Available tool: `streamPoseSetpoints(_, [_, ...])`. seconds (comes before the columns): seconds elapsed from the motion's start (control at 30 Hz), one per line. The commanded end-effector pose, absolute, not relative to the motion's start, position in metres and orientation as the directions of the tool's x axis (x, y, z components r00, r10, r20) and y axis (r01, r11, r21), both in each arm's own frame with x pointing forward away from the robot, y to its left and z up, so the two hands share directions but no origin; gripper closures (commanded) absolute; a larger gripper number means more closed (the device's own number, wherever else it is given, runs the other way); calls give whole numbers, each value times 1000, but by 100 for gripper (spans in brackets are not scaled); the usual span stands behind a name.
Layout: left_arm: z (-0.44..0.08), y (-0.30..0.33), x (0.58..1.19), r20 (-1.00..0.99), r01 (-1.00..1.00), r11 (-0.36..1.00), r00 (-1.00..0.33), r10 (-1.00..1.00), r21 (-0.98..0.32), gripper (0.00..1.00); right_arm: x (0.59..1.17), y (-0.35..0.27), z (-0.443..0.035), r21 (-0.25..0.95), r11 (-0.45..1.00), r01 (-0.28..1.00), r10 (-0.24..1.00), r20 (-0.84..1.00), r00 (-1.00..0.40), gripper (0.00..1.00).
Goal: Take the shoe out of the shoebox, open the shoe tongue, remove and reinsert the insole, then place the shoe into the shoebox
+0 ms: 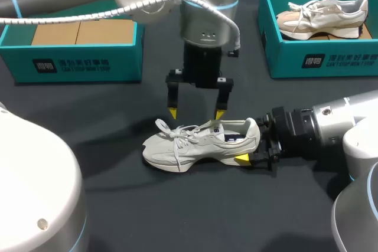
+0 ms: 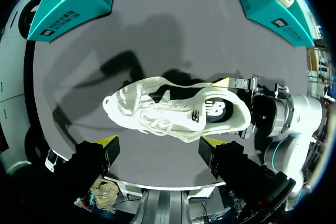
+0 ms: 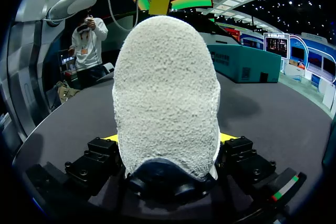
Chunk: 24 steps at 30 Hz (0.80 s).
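Left gripper hangs pointing straight down, fingers spread apart; right gripper lies level, fingers clamping the shoe.

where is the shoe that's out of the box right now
In the head view the shoe stands at the table's middle, heel in the right gripper, open left gripper above its laces.

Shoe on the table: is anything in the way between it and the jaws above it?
Nothing visible. The left arm's open jaws hang just above the pale grey lace-up sneaker, only air between. The right arm's jaws hold its heel from behind, clear of that gap.
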<state>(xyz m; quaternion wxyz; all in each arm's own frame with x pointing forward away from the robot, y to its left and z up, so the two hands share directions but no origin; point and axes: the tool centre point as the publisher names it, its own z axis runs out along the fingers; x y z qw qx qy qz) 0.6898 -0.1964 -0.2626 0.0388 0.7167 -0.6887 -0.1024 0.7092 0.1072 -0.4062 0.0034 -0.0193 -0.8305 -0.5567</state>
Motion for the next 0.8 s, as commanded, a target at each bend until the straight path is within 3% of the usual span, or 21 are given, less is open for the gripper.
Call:
streamPoseSetpoints(0.03, [-270,-217,692,-131,-978,-57,31,-991,199,0,708,108,-405,923,383,37,30,27,-999,100])
streamPoseSetpoints(0.8, [-316,-244,703,-259,-953,-211,153,-954,215,0,708,108,-405,923,383,37,30,27,-999,100])
